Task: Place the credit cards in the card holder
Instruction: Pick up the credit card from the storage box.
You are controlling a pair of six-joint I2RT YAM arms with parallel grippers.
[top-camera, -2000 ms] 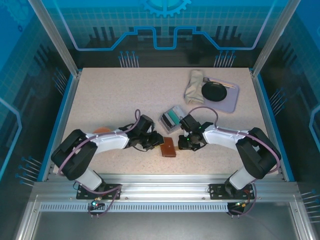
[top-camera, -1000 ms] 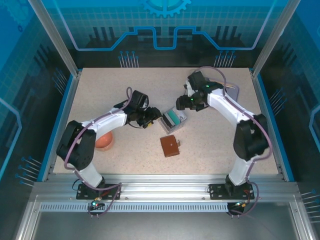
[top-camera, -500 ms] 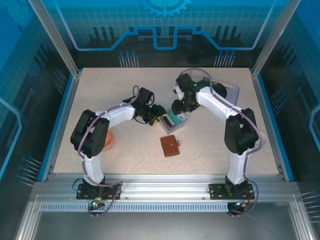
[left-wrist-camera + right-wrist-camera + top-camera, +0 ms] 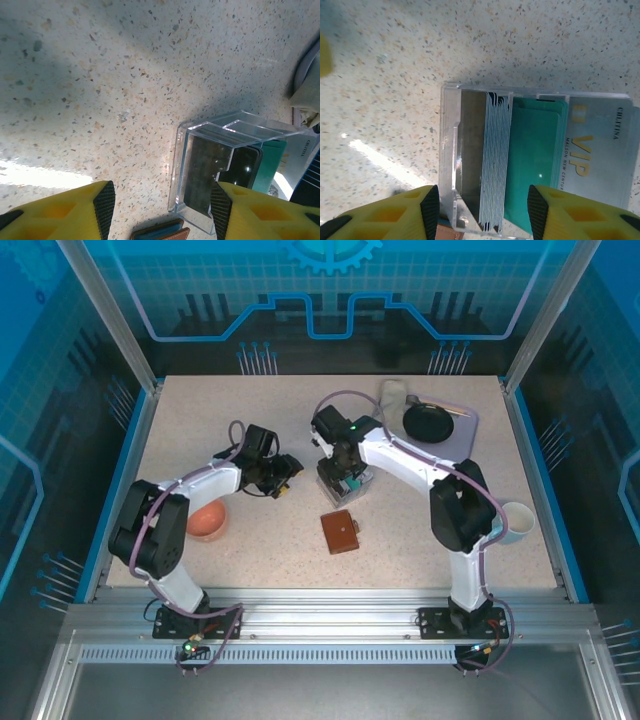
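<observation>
Right gripper (image 4: pixel 482 205), jaws apart, above credit cards (image 4: pixel 535 165) in clear tray (image 4: pixel 449 150); left gripper (image 4: pixel 162 205), also apart, alongside; card holder (image 4: pixel 340 532) near.

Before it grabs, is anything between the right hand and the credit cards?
Nothing visible covers them. The open right hand is directly above the credit cards, which sit in a clear plastic tray; its walls border the stack.

the speckled table (image 4: pixel 200 430) bears a brown wallet (image 4: pixel 340 532), clear tray (image 4: pixel 449 160), orange bowl (image 4: pixel 208 522), white cup (image 4: pixel 515 522) and lilac tray (image 4: pixel 462 447).
</observation>
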